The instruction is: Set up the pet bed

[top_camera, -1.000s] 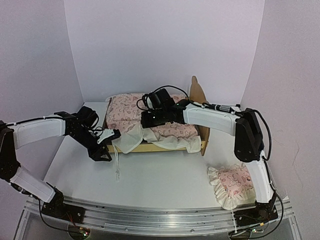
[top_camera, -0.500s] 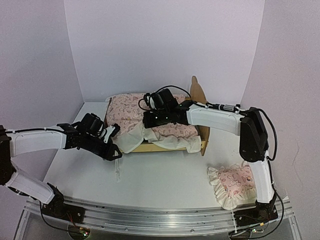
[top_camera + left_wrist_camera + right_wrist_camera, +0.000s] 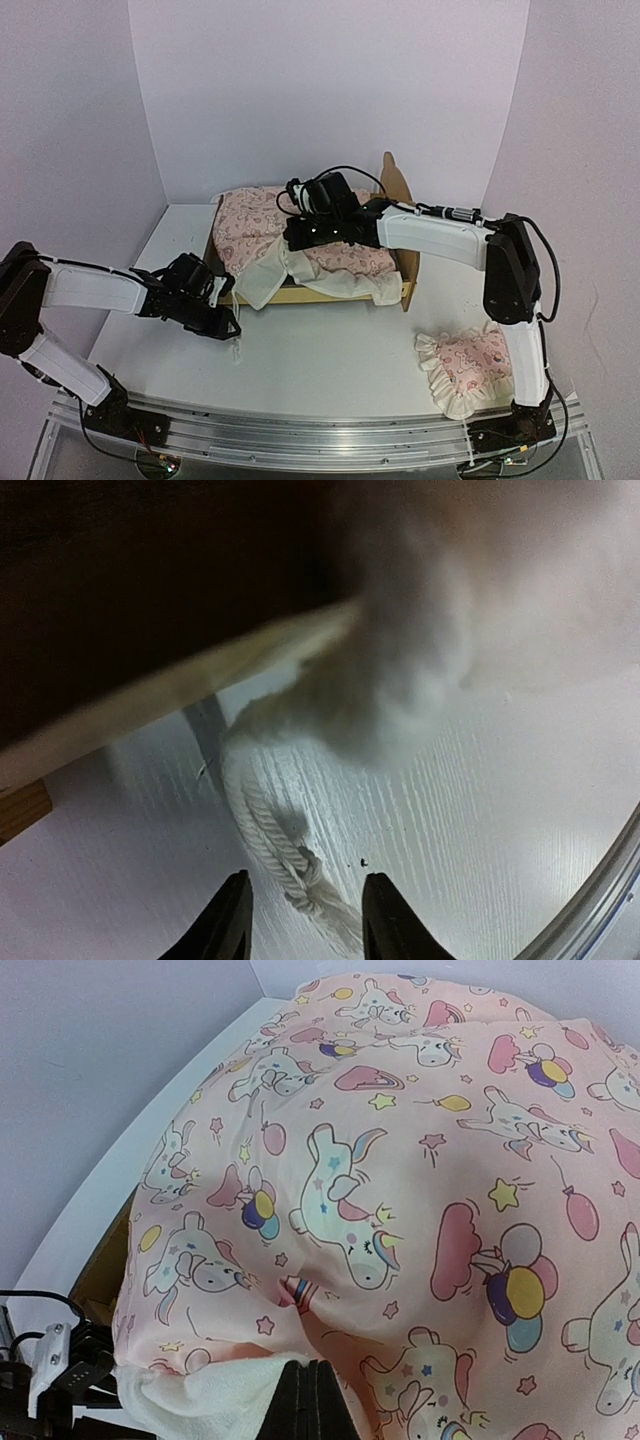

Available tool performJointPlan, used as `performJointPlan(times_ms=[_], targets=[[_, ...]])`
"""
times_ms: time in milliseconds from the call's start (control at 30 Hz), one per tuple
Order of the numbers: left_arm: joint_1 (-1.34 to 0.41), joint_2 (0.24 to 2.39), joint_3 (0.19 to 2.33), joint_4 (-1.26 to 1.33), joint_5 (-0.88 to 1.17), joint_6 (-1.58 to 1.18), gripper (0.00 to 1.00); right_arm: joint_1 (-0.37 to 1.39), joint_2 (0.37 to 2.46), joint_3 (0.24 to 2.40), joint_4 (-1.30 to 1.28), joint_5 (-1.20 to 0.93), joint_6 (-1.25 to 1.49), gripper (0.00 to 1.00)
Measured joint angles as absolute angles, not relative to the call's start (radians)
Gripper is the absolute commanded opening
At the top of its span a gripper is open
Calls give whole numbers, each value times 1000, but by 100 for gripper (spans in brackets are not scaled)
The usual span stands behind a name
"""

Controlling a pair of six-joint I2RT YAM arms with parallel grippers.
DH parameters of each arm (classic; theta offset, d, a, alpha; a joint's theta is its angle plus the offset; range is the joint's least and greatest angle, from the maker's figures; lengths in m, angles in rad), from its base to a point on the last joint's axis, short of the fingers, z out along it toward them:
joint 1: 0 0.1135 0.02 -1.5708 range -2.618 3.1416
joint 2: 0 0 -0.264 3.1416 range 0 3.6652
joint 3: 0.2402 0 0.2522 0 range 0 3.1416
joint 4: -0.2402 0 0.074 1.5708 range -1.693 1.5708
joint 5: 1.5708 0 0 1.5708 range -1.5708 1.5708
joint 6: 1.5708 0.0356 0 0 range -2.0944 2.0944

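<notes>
Pet bed [image 3: 300, 294] base hidden under cushion [image 3: 250, 215]. Left wrist view: ruffle [image 3: 400, 680] blurred; cord [image 3: 285, 850] end cut at bottom edge. Right gripper [image 3: 312, 1400] fingertips visible at the cushion's white ruffle.

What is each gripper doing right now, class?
Left gripper: open, its fingers either side of the white cord.
Right gripper: closed on the pink cushion.

One pet bed [image 3: 396, 195] stands on the one worktop [image 3: 330, 350]. On the bed lies one pink printed mattress cushion [image 3: 250, 215]. One small ruffled pillow [image 3: 462, 368] lies near the bed's right front corner, and one white cord [image 3: 285, 860] just off its left front corner. Two robot arms reach toward the bed: the left arm [image 3: 95, 288] and the right arm [image 3: 430, 232].
</notes>
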State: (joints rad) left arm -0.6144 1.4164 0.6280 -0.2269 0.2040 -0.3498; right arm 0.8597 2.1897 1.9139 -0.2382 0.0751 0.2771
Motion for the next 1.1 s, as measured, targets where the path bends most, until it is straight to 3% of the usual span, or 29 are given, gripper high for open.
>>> performJointPlan(times_ms=[167, 267, 300, 500, 633, 767, 967, 1100], targets=[[-617, 1499, 645, -163, 179, -359, 22, 860, 2186, 1909, -228, 69, 268, 0], [-616, 1525, 661, -146, 158, -371, 2, 860, 2186, 1909, -225, 63, 261, 0], [-616, 1529, 663, -142, 154, -373, 0, 859, 2186, 1908, -224, 61, 259, 0], [-617, 1527, 666, -143, 143, -376, 0, 849, 2168, 1860, -211, 55, 267, 3], [-616, 1486, 687, -242, 132, -371, 0, 829, 2141, 1808, -212, 54, 290, 28], [-614, 1426, 752, -349, 138, -348, 0, 808, 2094, 1761, -236, 65, 301, 41], [-592, 1359, 761, -378, 137, -341, 0, 813, 1948, 1670, -316, 117, 292, 46], [-564, 1364, 750, -394, 128, -342, 0, 913, 1894, 1655, -320, 151, 255, 50]])
